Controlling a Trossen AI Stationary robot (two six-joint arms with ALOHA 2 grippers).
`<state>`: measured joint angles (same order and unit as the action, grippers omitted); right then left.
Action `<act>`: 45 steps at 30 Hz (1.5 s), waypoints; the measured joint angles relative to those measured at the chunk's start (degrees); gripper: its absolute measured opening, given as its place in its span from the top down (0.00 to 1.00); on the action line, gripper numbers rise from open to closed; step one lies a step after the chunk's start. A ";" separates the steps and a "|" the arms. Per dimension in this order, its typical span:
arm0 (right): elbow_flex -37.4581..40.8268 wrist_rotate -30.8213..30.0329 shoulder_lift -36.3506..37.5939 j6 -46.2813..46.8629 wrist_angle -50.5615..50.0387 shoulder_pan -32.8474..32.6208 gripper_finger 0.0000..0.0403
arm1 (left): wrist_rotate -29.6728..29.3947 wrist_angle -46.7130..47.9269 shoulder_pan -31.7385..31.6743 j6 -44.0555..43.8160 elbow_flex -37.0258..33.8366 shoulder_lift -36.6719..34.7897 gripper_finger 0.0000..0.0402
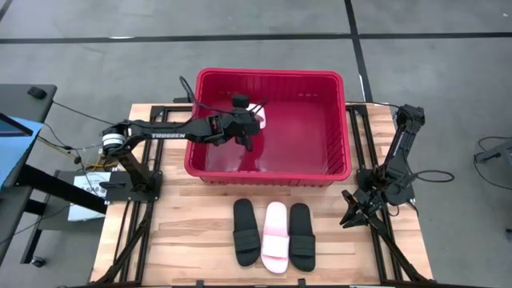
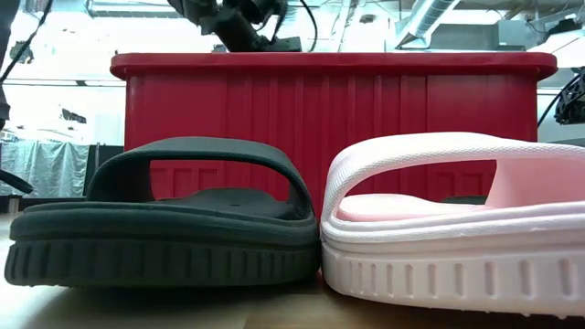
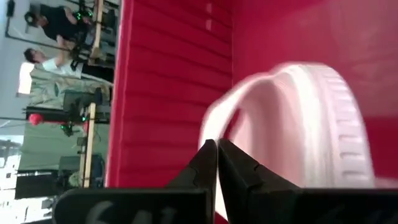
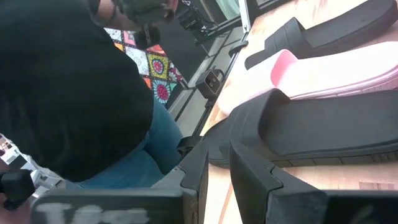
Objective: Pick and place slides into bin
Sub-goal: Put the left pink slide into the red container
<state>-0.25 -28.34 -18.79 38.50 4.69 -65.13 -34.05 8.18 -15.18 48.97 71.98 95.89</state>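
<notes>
Inside the bin point(image 1: 276, 80), the left gripper point(image 1: 254, 122), clamped on one pink slide point(image 3: 323, 112), hovers; three slides point(image 1: 273, 234) remain on the surface point(image 1: 192, 248).

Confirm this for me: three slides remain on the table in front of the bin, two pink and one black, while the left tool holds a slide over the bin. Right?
Not quite: the colours are swapped. The high view shows two black slides with one pink slide between them on the table. The rest stands: the left tool holds another pink slide over the red bin.
</notes>
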 joint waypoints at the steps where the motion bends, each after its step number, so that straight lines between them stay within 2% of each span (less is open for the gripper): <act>1: 0.02 -0.01 0.02 0.00 0.01 0.01 0.86 | 0.09 0.75 0.00 0.31 -0.14 0.21 1.00; 7: 0.02 0.00 0.00 0.00 -0.10 0.01 0.86 | 0.47 -2.30 -0.07 0.41 -0.02 2.63 1.00; 33: 0.02 -0.02 0.00 0.00 0.00 0.00 0.86 | 0.39 2.92 0.79 -3.02 -0.04 3.11 1.00; 45: 0.00 -0.02 0.00 0.00 0.00 0.01 0.86 | 2.76 7.24 0.87 -3.14 -0.04 3.11 1.00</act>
<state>-0.25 -28.36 -18.79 38.50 4.69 -65.12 -31.30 15.42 -14.31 45.83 71.94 99.00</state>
